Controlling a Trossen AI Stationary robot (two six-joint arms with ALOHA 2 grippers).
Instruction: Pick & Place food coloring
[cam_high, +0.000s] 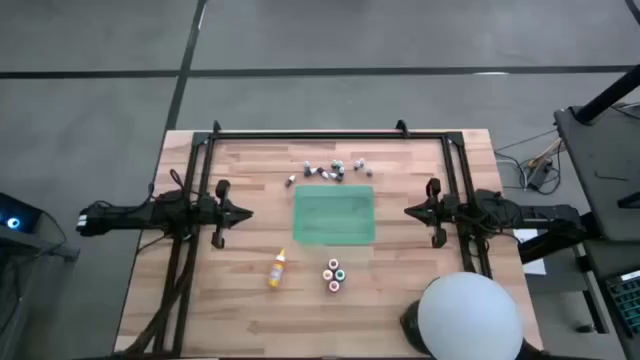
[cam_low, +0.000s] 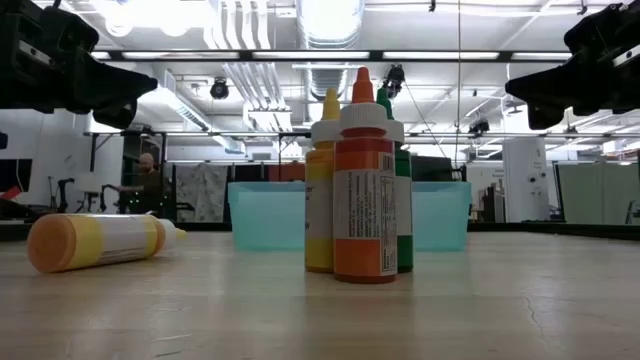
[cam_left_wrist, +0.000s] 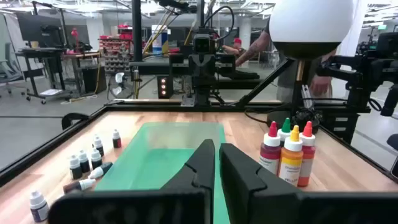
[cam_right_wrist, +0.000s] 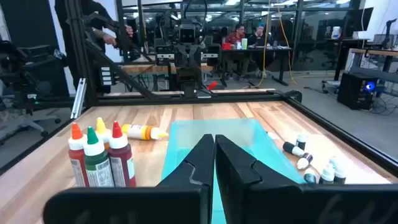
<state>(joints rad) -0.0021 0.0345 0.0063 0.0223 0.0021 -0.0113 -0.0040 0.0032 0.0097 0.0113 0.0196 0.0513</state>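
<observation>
Both dark two-finger grippers, left (cam_high: 247, 211) and right (cam_high: 408, 211), hang closed and empty at opposite side edges of the wooden worktop (cam_high: 200, 320), nothing placed yet in the green rectangular bin (cam_high: 334, 216) at its centre. Tiny capped food-colouring bottles (cam_high: 330, 171) lie scattered by the far edge. Four upright dropper bottles (cam_high: 334, 275) and a toppled yellow-orange bottle (cam_high: 277, 268) sit toward the near edge, apparently all untouched.

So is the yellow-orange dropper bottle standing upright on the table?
No, in the low view the yellow-orange dropper bottle lies on its side on the table, left of the upright bottles.
</observation>
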